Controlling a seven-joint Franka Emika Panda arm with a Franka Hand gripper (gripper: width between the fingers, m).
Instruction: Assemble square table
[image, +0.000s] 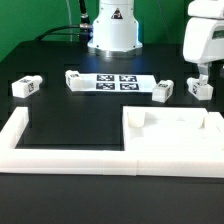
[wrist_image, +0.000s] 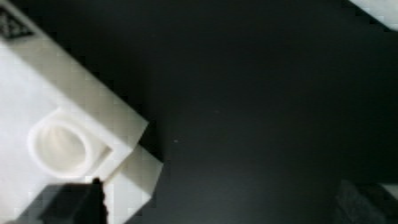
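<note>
The square table is still in loose parts. The gripper stands with its jaws wide apart and grips nothing; it hangs over bare table near the nearest leg, at the exterior view's right. In the wrist view one dark finger is seen beside a white part with a round hole. A second leg lies near, touching the end of the marker board. A third leg lies at the board's other end and a fourth leg further to the exterior view's left. The tabletop lies flat against the border wall, in front.
</note>
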